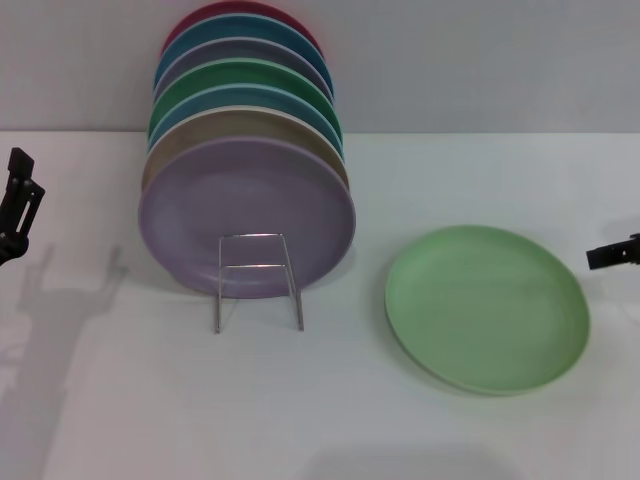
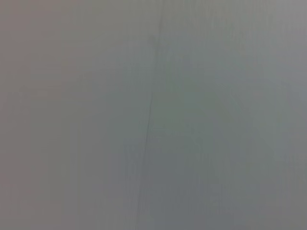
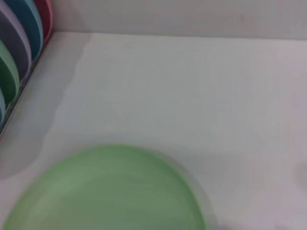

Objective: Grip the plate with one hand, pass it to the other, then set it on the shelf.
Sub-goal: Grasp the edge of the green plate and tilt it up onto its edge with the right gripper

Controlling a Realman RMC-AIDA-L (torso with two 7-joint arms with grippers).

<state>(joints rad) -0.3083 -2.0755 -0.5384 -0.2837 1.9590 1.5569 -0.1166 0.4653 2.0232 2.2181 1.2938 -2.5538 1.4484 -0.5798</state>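
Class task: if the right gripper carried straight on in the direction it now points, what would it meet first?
Probably the plate. The right gripper sits at the right edge of the head view, pointing inward towards the plate's far rim; its height above the table is unclear, so it might pass just over.

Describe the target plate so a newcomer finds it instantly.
On the white table, a wire rack holds a row of upright coloured plates. To the robot's right of it, the pale mint-green plate lies flat and alone, the only one not standing in the rack.
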